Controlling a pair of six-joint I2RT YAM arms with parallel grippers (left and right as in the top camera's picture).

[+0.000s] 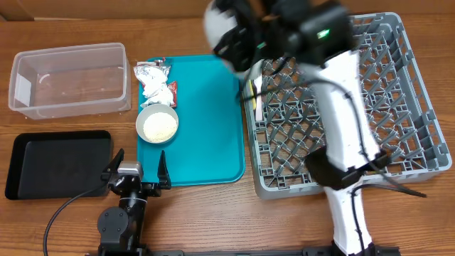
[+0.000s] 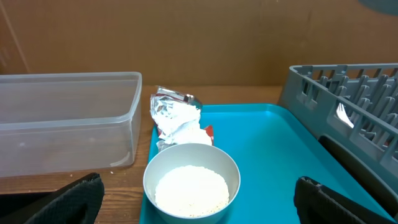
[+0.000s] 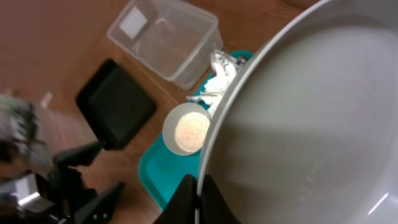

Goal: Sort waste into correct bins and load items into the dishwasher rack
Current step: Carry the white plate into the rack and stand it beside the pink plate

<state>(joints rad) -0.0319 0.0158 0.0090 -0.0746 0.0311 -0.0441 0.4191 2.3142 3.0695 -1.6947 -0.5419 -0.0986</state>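
Right gripper [image 3: 198,188] pinching pale plate [image 3: 311,118] by its rim, plate tilted steeply, left gripper [image 1: 139,162] spread wide, empty.

Brown wood-grain table [image 1: 213,213], plain brown board wall [image 2: 217,37] behind it, soft even indoor light

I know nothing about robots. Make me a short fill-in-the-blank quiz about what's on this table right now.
1. The bowl of rice sits on the ___ tray.
2. The right gripper holds a big round ___.
3. The left gripper sits next to the black tray with its jaws ___.
4. The foil wrapper lies on the tray edge nearest the clear ___.

Missing words: teal; plate; open; tub.
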